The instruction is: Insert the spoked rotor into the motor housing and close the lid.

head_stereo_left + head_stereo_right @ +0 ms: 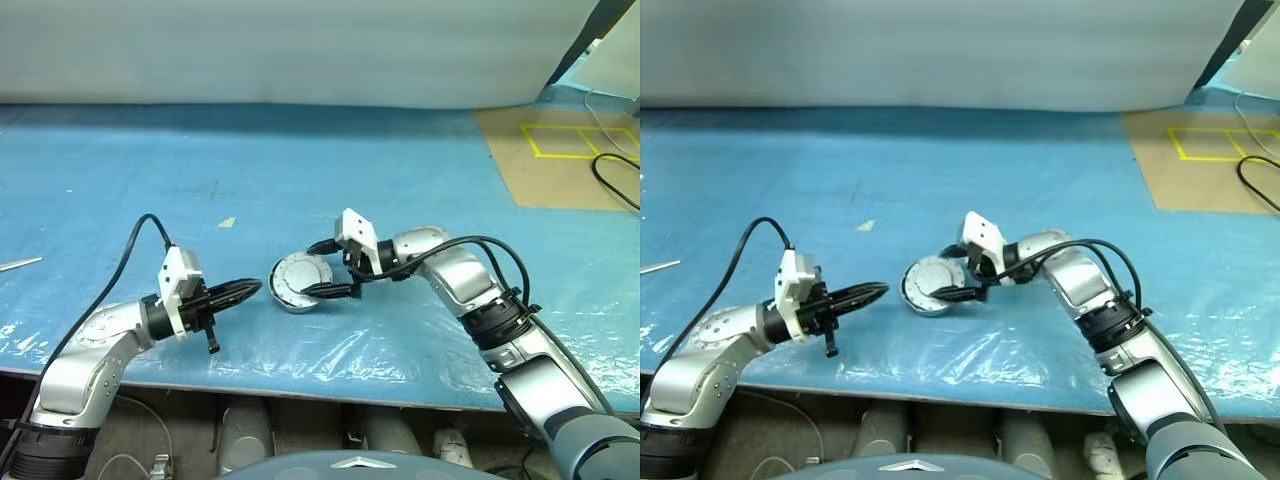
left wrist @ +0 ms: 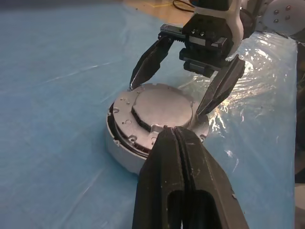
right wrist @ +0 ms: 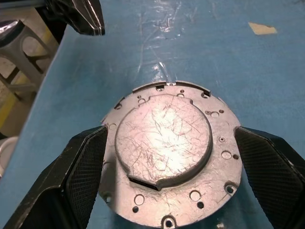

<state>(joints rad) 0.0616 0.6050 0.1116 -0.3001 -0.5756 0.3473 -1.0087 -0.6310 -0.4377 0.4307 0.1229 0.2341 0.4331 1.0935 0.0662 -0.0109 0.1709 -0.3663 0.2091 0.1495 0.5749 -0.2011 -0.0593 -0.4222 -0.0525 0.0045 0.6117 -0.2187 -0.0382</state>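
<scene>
1. Lying flat on the blue table, the motor housing with the lid closed down on it, plain outer face up; near the table's front edge, about midway between the two arms.
2. Wide bare sheet behind the housing up to the pale back wall; much less room in front, where the edge drops off close by.
3. Off to the housing's far right, a brown board with yellow tape lines and a black cable lying on it.
4. Behind and to the left of the housing, a small pale scrap on the sheet, well apart.
5. Crinkled glossy clear film over the blue sheet in front of and to the right of the housing.
6. Lid: round, dull grey metal, scratched, with a raised circle notched at one side and small holes around the rim.
7. Housing: shallow silver-grey wall, with a dark slit between wall and lid on the side seen in the left wrist view.
8. Right gripper spread wide, one textured black finger on each side of the lid, apart from its rim; holding nothing.
9. Left gripper pressed together, empty, its tip just left of the housing and pointing at it.
</scene>
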